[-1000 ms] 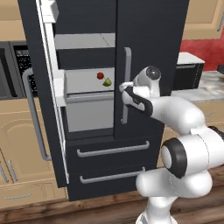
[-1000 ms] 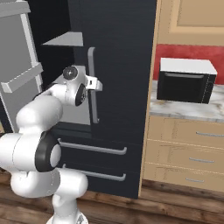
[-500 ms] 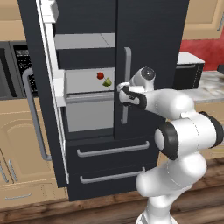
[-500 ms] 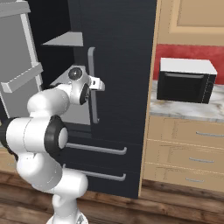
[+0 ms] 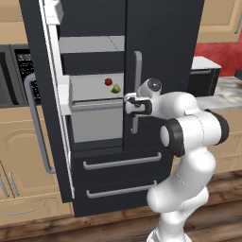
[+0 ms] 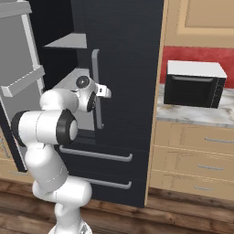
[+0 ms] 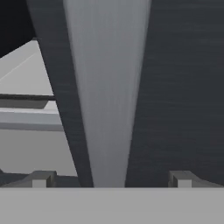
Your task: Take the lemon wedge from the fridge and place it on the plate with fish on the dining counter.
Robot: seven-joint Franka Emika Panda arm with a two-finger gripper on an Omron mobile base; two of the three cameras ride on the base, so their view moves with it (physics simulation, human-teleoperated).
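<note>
Wooden kitchen cabinets frame a tall black fridge [image 5: 156, 56] whose left door [image 5: 45, 118] stands swung wide, showing a grey-white inside. Going left to right in the left base view: the open door with its long grey bar handle, then a shelf [image 5: 94, 97] holding a small red fruit [image 5: 108, 82] with the lemon wedge [image 5: 116, 88] just beside it, then the closed right door's handle [image 5: 137, 90], then the white arm, and at far right a black microwave [image 5: 204, 75] on a marble counter [image 5: 227, 90]. Compared with a second ago, the elbow has folded in closer to the fridge and the gripper [image 5: 128, 105] has shifted leftward, so it now sits at the inner edge of the right door, just beside the shelf opening. That suggests the grasp of the right door's handle is beginning, with that door still shut. In the hand view the fingertips [image 7: 39, 178] stand spread to their widest, straddling the grey handle without clearly touching it, and they hold nothing. The wedge rests on the shelf, up and to the left of the gripper, near but not yet between the fingers.
</note>
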